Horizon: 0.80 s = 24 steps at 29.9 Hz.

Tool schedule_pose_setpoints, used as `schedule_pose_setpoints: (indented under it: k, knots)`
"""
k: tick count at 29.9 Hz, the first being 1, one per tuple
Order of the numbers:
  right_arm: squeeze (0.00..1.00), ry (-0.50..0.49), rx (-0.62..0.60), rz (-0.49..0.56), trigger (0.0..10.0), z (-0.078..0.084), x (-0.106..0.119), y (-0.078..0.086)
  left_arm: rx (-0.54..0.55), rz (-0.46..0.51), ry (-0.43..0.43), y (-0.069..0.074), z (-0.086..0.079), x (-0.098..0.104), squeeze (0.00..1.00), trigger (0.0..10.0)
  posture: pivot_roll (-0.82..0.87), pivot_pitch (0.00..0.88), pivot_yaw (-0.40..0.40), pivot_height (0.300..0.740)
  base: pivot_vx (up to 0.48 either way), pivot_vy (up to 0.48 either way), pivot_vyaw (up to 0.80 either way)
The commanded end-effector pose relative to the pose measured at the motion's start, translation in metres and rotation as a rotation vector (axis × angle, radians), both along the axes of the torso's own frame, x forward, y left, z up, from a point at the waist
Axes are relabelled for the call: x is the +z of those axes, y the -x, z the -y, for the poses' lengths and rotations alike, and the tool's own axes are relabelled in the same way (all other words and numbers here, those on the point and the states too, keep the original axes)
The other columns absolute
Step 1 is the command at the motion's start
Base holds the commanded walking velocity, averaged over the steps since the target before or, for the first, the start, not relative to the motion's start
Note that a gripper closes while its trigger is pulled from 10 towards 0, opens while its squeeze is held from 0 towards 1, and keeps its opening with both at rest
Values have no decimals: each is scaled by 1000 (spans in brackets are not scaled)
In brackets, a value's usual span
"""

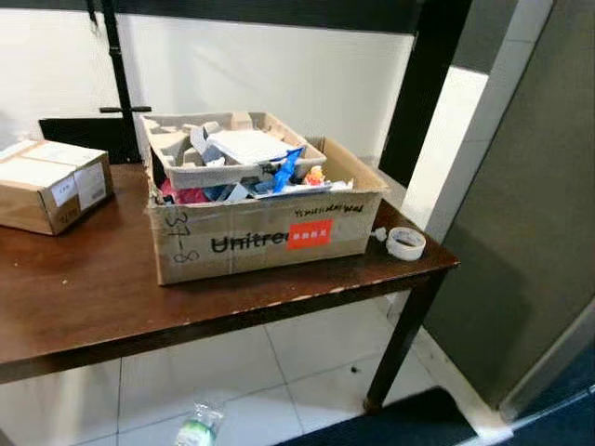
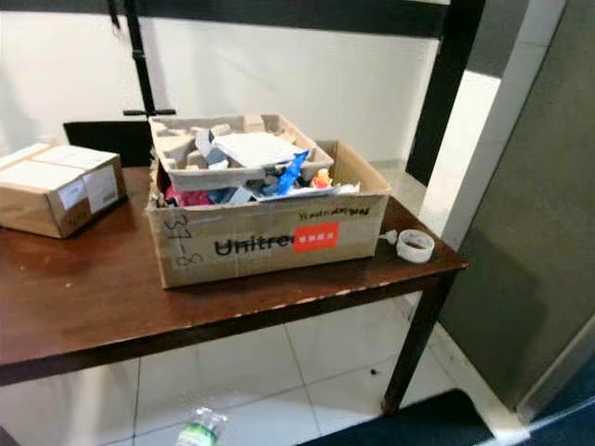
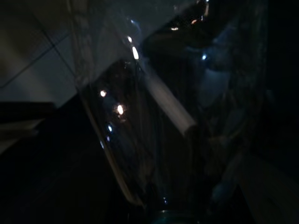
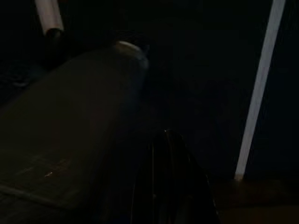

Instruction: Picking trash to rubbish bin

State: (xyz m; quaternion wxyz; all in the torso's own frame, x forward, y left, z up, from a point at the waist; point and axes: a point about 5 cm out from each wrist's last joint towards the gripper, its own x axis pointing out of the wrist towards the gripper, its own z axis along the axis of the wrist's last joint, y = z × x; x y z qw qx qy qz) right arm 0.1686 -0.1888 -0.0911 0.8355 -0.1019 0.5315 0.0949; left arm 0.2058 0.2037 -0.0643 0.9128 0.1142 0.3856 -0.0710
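Note:
A clear plastic bottle (image 1: pixel 198 426) with a green label pokes up at the bottom edge of the eye views, below the table's front edge. In the dark left wrist view the same clear bottle (image 3: pixel 154 126) stands right in front of the camera, with my left gripper shut on it. A large cardboard box (image 1: pixel 265 237) printed "Unitree" sits on the brown table (image 1: pixel 84 288), piled with paper, pulp trays and coloured scraps. The right wrist view is nearly black; one dark finger (image 4: pixel 168 182) can be made out, and my right arm is moving.
A smaller sealed cardboard box (image 1: pixel 48 184) sits at the table's left. A roll of tape (image 1: pixel 405 242) lies near the right corner. White tiled floor (image 1: pixel 307 372) runs under the table, a dark mat (image 1: pixel 409 423) lies lower right, and a grey wall (image 1: pixel 530 204) rises on the right.

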Motion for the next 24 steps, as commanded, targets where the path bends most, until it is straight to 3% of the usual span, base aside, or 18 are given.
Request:
schedule_pose_setpoints:
  k: [1, 5, 10, 16, 24]
  knots:
    - [0, -8, -14, -18, 10000, -1, -3, 7, 64, -6, 16, 6, 0, -4, 0, 10000, -39, 106, -39, 740, 0, 0, 0]
    - [0, -28, 0, 20, 10000, -7, 0, -2, 163, 16, 48, 7, -5, -3, 0, 10000, -39, 106, -39, 740, 0, 0, 0]
    - [0, -29, 25, 33, 10000, -9, 2, -6, 157, 9, 52, 8, -6, -3, 0, 10000, -32, 108, -47, 740, 0, 0, 0]
    - [0, 0, 88, 55, 10000, -11, 4, -10, 153, -68, 97, 11, -1, -8, 0, 10000, -31, 107, -48, 740, 0, 0, 0]
    - [0, 9, 92, 72, 10000, -10, 5, -12, 92, -59, 95, 10, 8, -8, 0, 10000, -36, 110, -43, 740, 0, 0, 800]
